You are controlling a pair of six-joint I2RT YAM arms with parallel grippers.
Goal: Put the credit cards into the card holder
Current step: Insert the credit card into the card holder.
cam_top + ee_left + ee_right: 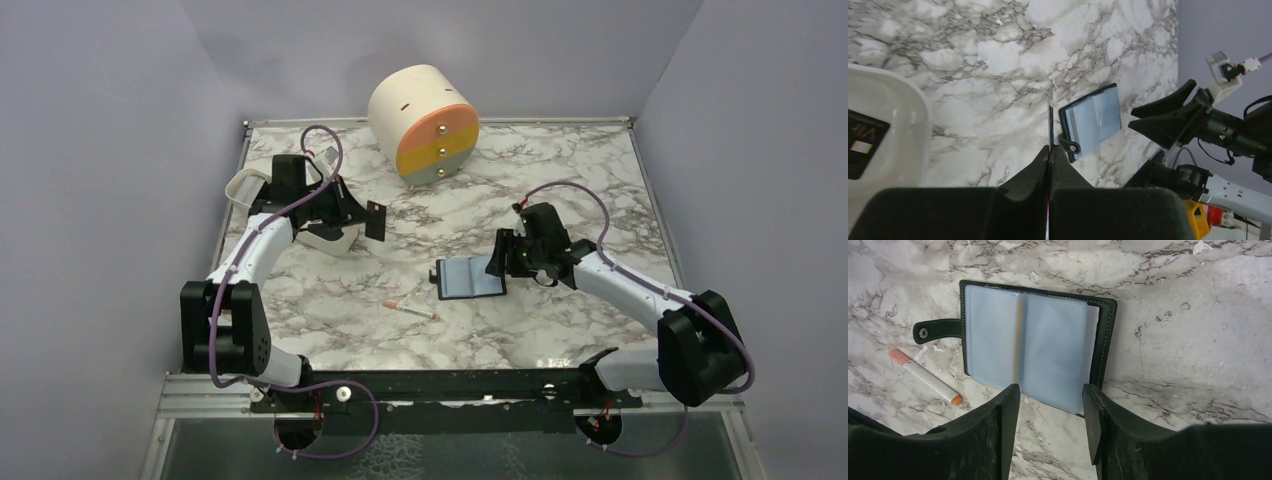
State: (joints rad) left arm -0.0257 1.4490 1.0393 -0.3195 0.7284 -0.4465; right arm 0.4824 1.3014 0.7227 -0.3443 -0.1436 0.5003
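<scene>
Nearest the arm bases, a thin white-and-pink stick is lying loose on the marble table, just beside the card holder.

The card holder is lying open and flat near the middle of the table. Its clear plastic sleeves are facing up and its snap strap is sticking out to one side. The right gripper is hovering low over the holder's right end with its fingers apart and nothing between them. Whether they are touching the sleeves cannot be told.

Farther back and to the left, the left gripper is clamping its fingers together on one dark credit card. It is holding the card by one edge, upright in the air, well apart from the holder.

Beneath that arm a white tray is sitting with a second card, black with pale lettering, lying flat inside it.

At the far edge, a round cream drawer unit with orange, yellow and grey fronts is resting on its side.

Judging from its look, the card is light, stiff and slick. A grip on one short edge is probably best, leaving the opposite edge free to lead into a sleeve. A flat card in the tray will likely be hard to lift without tilting it against the wall. The sleeves look soft and floppy, so the holder will probably be sliding or folding unless the right gripper is pressing it down or spreading a pocket.
</scene>
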